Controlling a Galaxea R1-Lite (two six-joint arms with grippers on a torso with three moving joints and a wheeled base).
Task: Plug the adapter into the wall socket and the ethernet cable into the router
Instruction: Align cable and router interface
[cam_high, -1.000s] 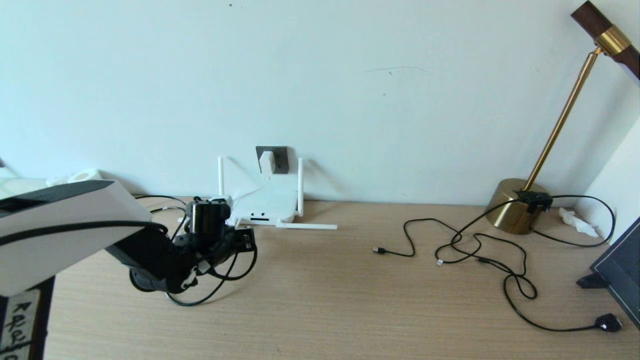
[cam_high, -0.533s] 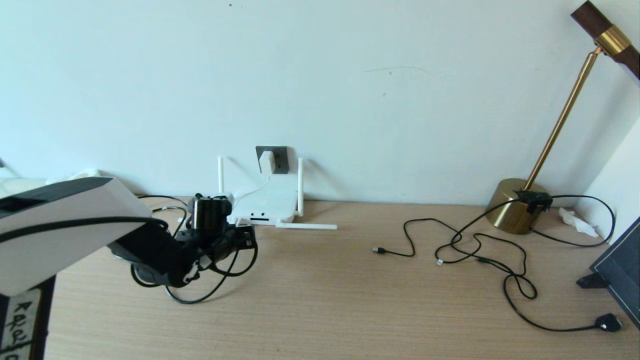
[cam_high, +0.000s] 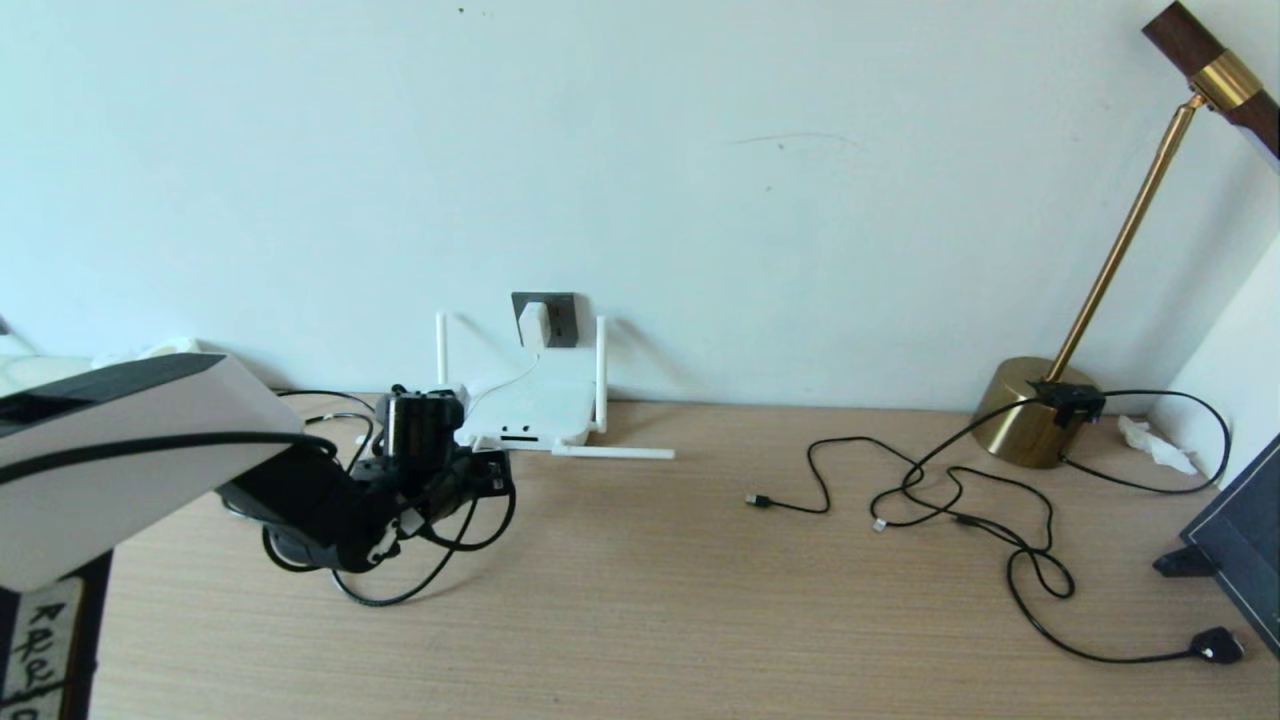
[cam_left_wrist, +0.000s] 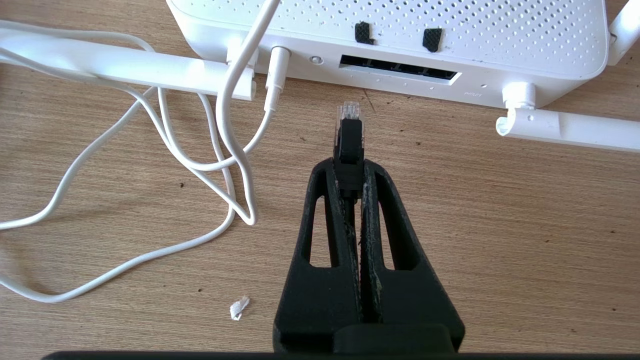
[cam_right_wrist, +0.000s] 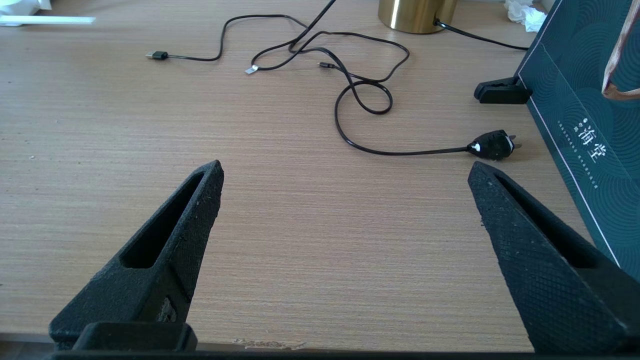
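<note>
White cube adapter sits in the dark grey wall socket, so it's cable time. The left gripper, jaws pinching the black ethernet cable, holds its clear plug just short of the flat white router. Next, I'd judge: line up with the dark port slot and push straight in. The right gripper waits over bare desk, jaws spread wide.

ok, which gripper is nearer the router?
Left. The left gripper holds the ethernet cable just short of the router ports; the right gripper hangs open over bare table, far off.
</note>
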